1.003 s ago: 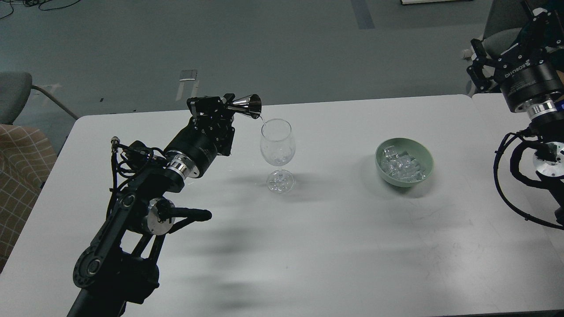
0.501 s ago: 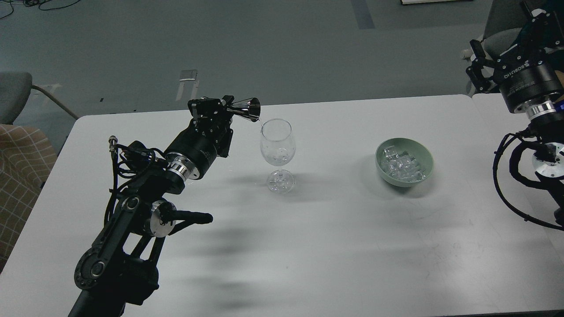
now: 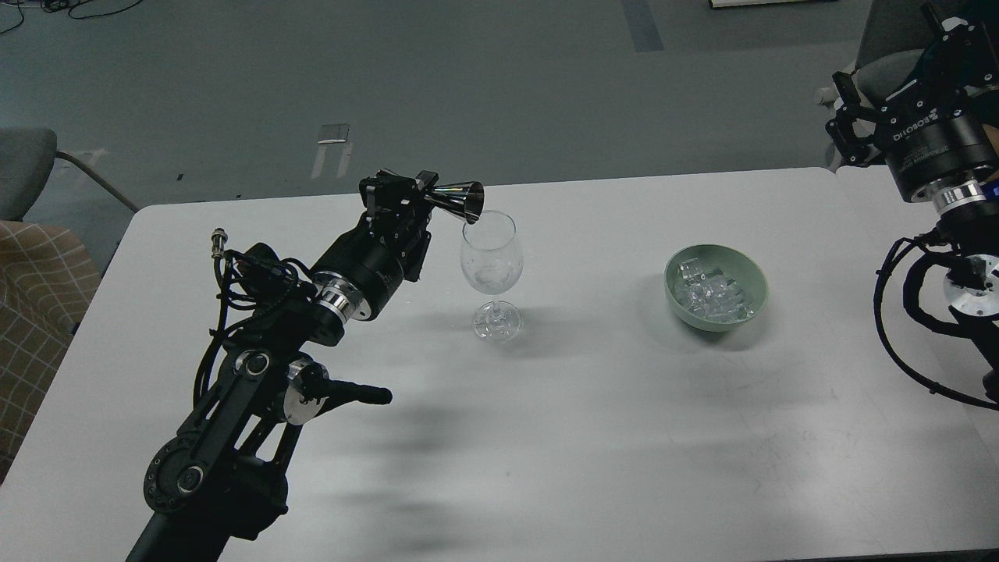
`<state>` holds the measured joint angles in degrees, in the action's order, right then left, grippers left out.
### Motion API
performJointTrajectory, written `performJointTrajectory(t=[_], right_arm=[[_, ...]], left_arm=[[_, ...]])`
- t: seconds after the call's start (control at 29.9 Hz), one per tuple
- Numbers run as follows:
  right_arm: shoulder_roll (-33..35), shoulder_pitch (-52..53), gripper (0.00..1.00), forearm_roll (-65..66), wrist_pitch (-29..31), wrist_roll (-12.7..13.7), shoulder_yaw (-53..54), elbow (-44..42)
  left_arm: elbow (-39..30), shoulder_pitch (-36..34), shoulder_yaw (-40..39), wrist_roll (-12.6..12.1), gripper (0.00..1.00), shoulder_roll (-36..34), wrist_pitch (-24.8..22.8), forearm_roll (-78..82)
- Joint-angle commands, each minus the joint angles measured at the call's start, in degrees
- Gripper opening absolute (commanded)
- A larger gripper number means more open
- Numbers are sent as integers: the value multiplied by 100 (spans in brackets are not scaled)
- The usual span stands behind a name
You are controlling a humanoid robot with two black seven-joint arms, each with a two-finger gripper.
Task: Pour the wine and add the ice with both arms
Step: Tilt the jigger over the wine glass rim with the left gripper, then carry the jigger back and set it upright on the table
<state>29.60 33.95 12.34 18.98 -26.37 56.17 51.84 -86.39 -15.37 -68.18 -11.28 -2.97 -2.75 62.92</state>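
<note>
A clear stemmed glass [image 3: 492, 269] stands upright near the middle of the white table [image 3: 546, 437]. My left gripper [image 3: 425, 201] is shut on a shiny metal jigger [image 3: 460, 202], held on its side with its mouth at the glass's left rim. A pale green bowl [image 3: 753, 290] to the right holds several clear ice cubes [image 3: 712, 298]. My right arm's wrist [image 3: 929, 140] is at the far right, raised beyond the table's back edge. Its gripper is cut off by the frame's edge.
A grey chair [image 3: 27, 168] and a checked cushion [image 3: 39, 312] stand left of the table. Another grey chair [image 3: 882, 55] is behind the right arm. A second white table [image 3: 866, 195] adjoins at the right.
My left arm has moved right with the jigger, so its mouth now reaches over the glass's rim. The right arm has barely moved.
</note>
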Motion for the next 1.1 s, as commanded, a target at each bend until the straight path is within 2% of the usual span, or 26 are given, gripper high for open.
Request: performJointTrajectory(t=[0.0, 0.6, 0.7, 0.77, 0.84, 0.94, 1.07], right_arm=[[1, -2, 100, 5, 0, 0, 0, 2], [-7, -2, 100, -4, 0, 0, 17, -7], [-7, -2, 100, -4, 0, 0, 17, -7], [1, -2, 100, -4, 0, 0, 17, -7], [1, -2, 100, 5, 0, 0, 17, -7], [1, -2, 100, 5, 0, 0, 17, -7], [1, -2, 100, 5, 0, 0, 17, -7]], left_arm=[[0, -1, -3, 12, 7, -2, 3, 158], [-88, -19, 76, 47, 7, -195, 3, 809], [-97, -10, -46, -23, 7, -107, 73, 660], [-88, 25, -222, -58, 7, -98, 231, 170], [-97, 87, -538, -76, 7, -98, 564, -969], [-106, 174, -819, -85, 7, -125, 758, -1832], [-106, 561, -1312, -137, 9, -116, 776, -2565]])
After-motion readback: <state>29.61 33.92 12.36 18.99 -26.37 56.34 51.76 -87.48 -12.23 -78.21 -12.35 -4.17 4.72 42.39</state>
